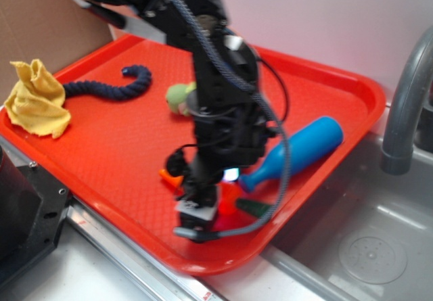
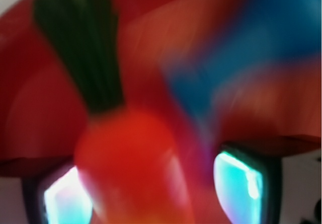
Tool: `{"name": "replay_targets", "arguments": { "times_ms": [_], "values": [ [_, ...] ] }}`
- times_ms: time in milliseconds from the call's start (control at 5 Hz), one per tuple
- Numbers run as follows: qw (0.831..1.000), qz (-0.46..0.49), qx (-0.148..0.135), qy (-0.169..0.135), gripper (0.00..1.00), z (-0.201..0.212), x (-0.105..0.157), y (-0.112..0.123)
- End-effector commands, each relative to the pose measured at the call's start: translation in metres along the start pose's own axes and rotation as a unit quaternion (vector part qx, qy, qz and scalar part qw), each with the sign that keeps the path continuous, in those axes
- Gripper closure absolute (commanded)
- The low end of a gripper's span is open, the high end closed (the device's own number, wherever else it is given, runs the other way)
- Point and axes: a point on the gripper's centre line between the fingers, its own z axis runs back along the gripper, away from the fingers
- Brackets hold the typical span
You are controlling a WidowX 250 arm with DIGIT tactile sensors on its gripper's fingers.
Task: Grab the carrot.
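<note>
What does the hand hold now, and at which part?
The carrot lies between the hand's fingers, orange body near the green stem; they do not grip it.

The wrist view is blurred throughout: the carrot runs off the bottom edge, its green stem is cut at the top, and the bottle is only a blue smear. In the exterior view the arm hides the middle of the carrot and part of the plush toy. Whether the jaws touch the carrot cannot be told. The faucet is cut off at the right edge.
</note>
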Motion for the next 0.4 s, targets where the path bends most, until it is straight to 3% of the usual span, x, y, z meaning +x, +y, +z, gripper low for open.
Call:
{"name": "replay_targets", "arguments": {
  "times_ms": [0, 200],
  "values": [
    [1.0, 0.011, 0.027, 0.007, 1.0, 0.004, -0.026, -0.029],
    [0.995, 0.09, 0.032, -0.01, 1.0, 0.039, -0.047, -0.039]
  ]
}}
